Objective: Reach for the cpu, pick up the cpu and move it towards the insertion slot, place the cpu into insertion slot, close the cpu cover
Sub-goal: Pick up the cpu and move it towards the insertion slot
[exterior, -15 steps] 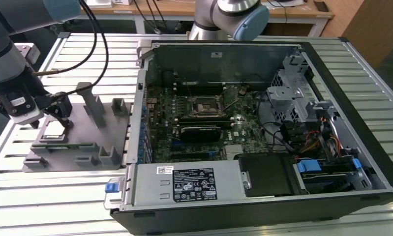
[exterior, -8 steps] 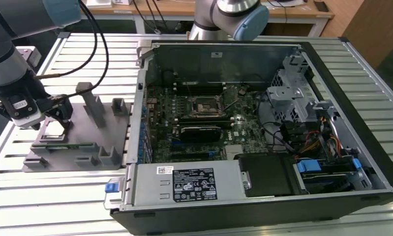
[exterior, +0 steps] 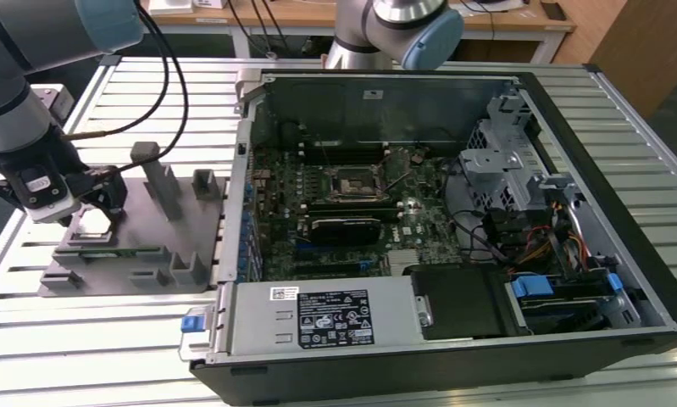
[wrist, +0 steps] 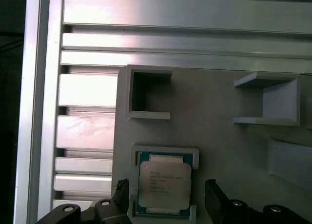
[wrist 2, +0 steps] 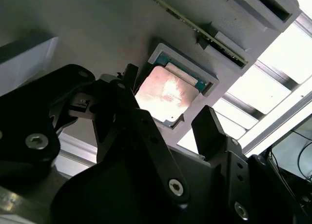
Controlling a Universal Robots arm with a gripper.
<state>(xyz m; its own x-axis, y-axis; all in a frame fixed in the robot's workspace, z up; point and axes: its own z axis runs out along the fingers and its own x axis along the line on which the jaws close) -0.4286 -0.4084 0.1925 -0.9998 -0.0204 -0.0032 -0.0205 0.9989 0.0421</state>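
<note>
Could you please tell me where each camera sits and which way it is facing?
Exterior view: off the arm, above the table, looking down on the open computer case and grey fixture plate; the arm and its end effector show over the plate.
First wrist view: on the wrist, looking straight down on the cpu in its plate pocket; fingertips flank it.
Second wrist view: on the wrist, looking obliquely past the fingers at the cpu.
Shared: both wrist views show the cpu between the open fingers.

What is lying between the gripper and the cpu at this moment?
Nothing: in both wrist views the gap from the open gripper to the cpu, seated in its grey fixture, is bare.
</note>
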